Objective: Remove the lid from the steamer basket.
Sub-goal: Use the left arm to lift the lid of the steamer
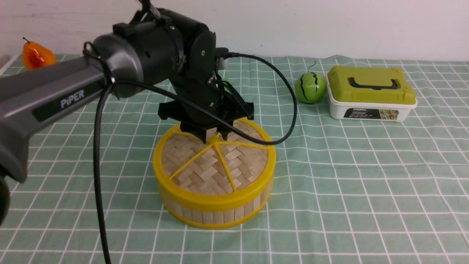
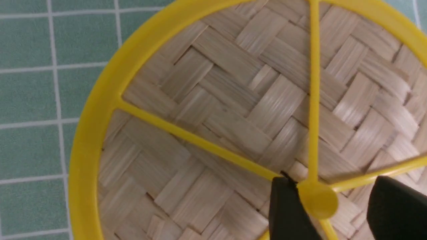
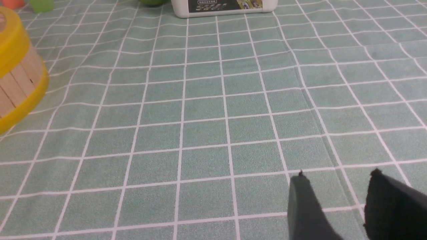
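Observation:
The steamer basket [image 1: 216,211] stands on the green checked cloth in the middle. The lid [image 1: 205,172], woven bamboo with a yellow rim and spokes, sits on top of it. My left gripper [image 1: 214,137] is down over the lid's central knob [image 2: 317,199], open. One finger touches the knob's side; the other stands apart from it. In the left wrist view the lid [image 2: 213,100] fills the picture. My right gripper [image 3: 337,186] is open and empty above bare cloth; the basket's wall [image 3: 20,76] shows at that view's edge. The right arm is not in the front view.
A white box with an olive-green top and black handle [image 1: 370,93] stands at the back right, with a small green melon-like ball [image 1: 310,87] beside it. An orange pear-like fruit [image 1: 33,55] lies at the back left. The left arm's black cable [image 1: 99,176] hangs in front.

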{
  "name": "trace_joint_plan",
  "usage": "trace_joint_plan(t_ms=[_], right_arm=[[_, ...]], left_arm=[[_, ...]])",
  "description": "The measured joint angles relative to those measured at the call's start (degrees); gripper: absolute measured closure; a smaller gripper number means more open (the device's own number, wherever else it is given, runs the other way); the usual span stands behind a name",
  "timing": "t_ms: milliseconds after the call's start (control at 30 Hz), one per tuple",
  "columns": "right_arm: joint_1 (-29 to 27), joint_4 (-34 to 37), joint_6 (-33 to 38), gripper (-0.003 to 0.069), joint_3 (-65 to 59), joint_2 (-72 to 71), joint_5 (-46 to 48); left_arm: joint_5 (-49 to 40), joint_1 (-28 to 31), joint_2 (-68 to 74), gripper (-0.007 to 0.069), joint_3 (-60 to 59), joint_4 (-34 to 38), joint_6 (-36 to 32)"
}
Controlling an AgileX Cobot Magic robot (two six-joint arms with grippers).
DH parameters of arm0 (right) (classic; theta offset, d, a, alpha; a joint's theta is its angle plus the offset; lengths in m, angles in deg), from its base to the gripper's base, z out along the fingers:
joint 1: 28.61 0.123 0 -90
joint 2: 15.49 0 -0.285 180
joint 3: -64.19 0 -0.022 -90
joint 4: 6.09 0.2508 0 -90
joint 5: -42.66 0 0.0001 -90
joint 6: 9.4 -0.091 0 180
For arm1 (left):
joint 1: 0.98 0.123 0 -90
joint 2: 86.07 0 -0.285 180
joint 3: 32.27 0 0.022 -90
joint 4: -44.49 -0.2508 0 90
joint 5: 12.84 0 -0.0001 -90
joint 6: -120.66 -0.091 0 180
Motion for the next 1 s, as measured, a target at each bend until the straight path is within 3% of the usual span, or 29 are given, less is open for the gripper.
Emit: trace_joint_plan(t_ms=[400, 533, 700, 867, 1000], right_arm=[[0.00, 0.00, 0.00, 0.0417, 0.00, 0.00, 0.00], [0.00, 0.00, 0.00, 0.0417, 0.00, 0.00, 0.00], [0.00, 0.00, 0.00, 0.0417, 0.00, 0.00, 0.00], [0.00, 0.00, 0.00, 0.0417, 0.00, 0.00, 0.00], [0.00, 0.00, 0.00, 0.0417, 0.00, 0.00, 0.00]], left_arm=[[-0.29, 0.00, 1.82, 0.0298, 0.45, -0.32, 0.00], [-0.65, 0.00, 1.82, 0.0361, 0.49, -0.50, 0.00], [-0.50, 0.00, 1.82, 0.0518, 0.58, -0.66, 0.00], [-1.16, 0.00, 1.51, 0.0515, 1.25, -1.09, -0.34], [-7.72, 2.23, -2.25, 0.0515, 3.69, -2.01, -0.29]])
